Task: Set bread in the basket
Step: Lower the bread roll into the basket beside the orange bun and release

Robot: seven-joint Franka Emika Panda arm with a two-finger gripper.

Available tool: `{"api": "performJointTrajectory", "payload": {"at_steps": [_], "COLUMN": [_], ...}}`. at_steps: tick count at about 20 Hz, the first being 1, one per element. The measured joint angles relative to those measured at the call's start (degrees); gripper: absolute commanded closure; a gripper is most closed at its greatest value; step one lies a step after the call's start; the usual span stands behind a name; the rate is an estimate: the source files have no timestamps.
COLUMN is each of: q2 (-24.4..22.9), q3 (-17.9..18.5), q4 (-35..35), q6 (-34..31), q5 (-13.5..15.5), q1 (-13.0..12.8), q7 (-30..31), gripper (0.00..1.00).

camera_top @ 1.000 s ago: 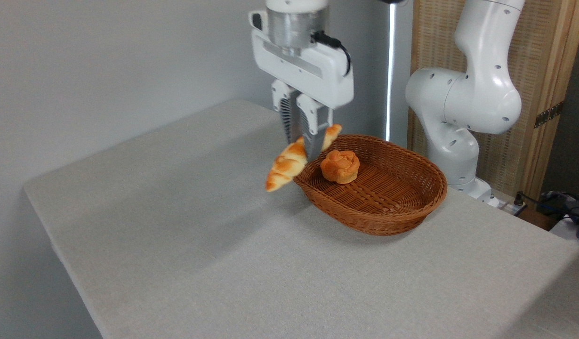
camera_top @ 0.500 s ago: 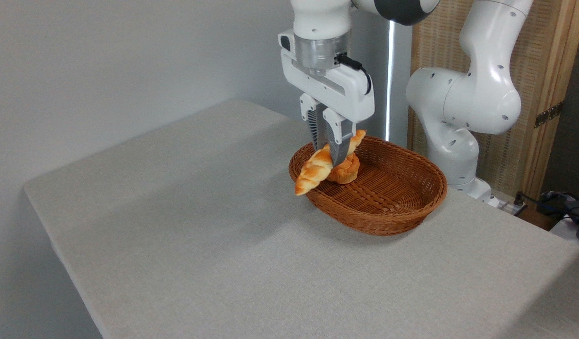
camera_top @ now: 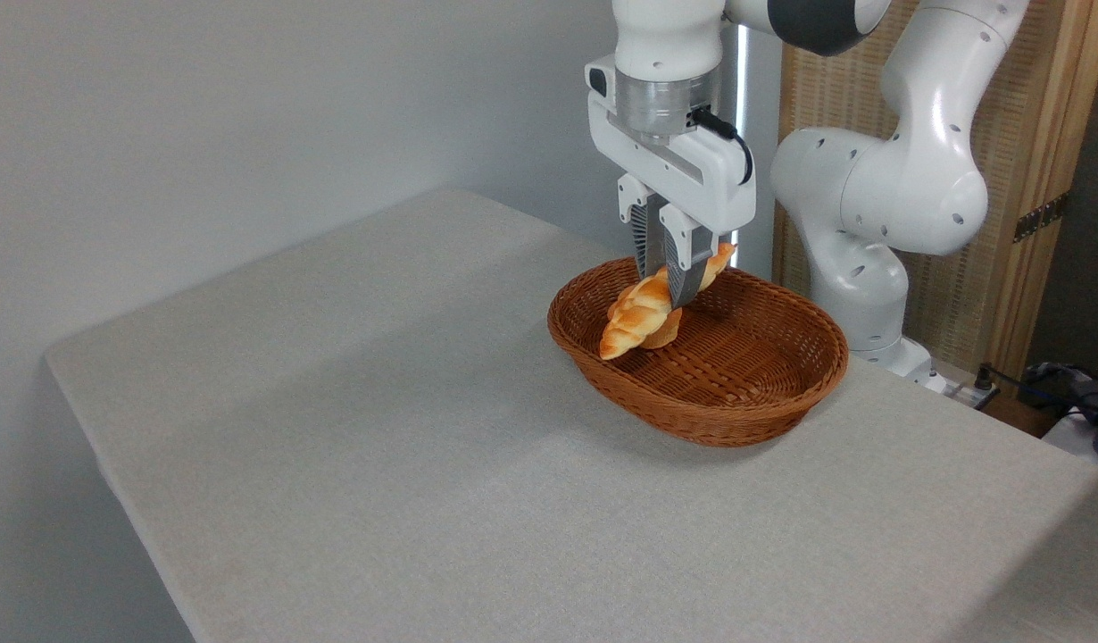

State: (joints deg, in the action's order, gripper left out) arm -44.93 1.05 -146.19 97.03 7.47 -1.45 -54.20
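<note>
The bread point(camera_top: 640, 313), a long braided golden loaf with pointed ends, hangs tilted with its lower tip pointing down-left. My gripper point(camera_top: 669, 290) is starting to open on its middle but still holds it in the air over the left half of the basket point(camera_top: 763, 406). The basket is an oval reddish-brown wicker one on the grey table. The loaf's upper tip pokes out to the right of the fingers point(camera_top: 683, 268).
A small round orange bun point(camera_top: 663, 335) lies in the basket, mostly hidden behind the loaf. The arm's white base point(camera_top: 870, 268) stands just behind the basket. Grey tablecloth point(camera_top: 379, 429) spreads to the left and front. Cables point(camera_top: 1067, 384) lie at the right edge.
The gripper has carried the loaf rightward, from beside the basket's left rim to over its inside. It is starting to open on the loaf, which now covers most of the bun.
</note>
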Motion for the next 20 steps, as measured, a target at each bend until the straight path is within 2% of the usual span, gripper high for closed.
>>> {"api": "performJointTrajectory", "payload": {"at_steps": [1, 2, 3, 5, 7, 20], "q2": [-0.16, -0.17, -0.16, -0.16, -0.16, -0.14], "q3": [0.00, 0.00, 0.00, 0.00, 0.00, 0.00], "q4": [-0.44, -0.62, -0.87, -1.16, -1.31, -1.50], "q6": [-0.01, -0.03, -0.11, -0.18, -0.24, -0.28], "q5": [0.00, -0.02, -0.13, -0.27, -0.28, -0.31], "q1": [-0.24, -0.39, -0.60, -0.78, -0.87, -0.91], "q7": [0.00, 0.00, 0.00, 0.00, 0.00, 0.00], "gripper": [0.40, 0.19, 0.11, 0.03, 0.00, 0.00]}}
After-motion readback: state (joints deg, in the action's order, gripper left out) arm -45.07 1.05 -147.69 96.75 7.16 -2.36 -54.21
